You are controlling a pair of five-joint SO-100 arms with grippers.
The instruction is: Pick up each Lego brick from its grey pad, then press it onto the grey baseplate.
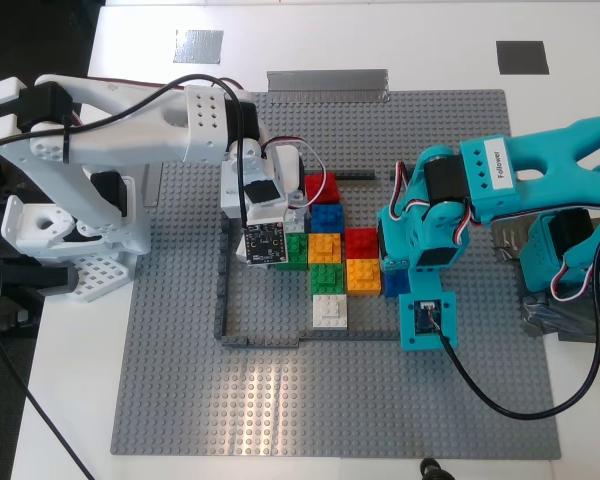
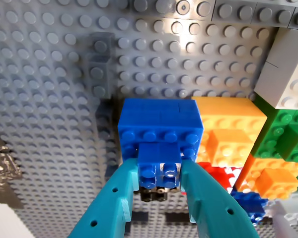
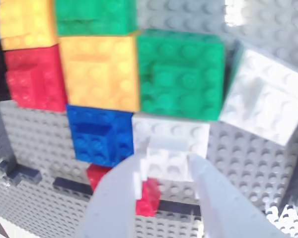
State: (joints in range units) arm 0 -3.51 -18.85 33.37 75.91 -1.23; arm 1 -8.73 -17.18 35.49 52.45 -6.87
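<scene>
My first gripper (image 2: 160,166), the teal one (image 1: 417,262), is shut on the small blue brick (image 2: 159,159). It holds the brick against the top of a larger blue brick (image 2: 159,119) on the grey baseplate (image 1: 180,380). My second gripper (image 3: 166,163), the white one (image 1: 270,205), is shut on the small white brick (image 3: 167,157), set on a larger white brick (image 3: 171,135). Both grey pads (image 1: 198,45) (image 1: 522,57) lie bare on the white table beyond the plate.
A cluster of red (image 1: 321,187), blue (image 1: 327,217), green (image 1: 296,250), orange (image 1: 324,247) and white (image 1: 329,310) bricks fills part of the dark grey border (image 1: 260,340) between the two arms. A silver tape strip (image 1: 327,80) lies at the plate's far edge.
</scene>
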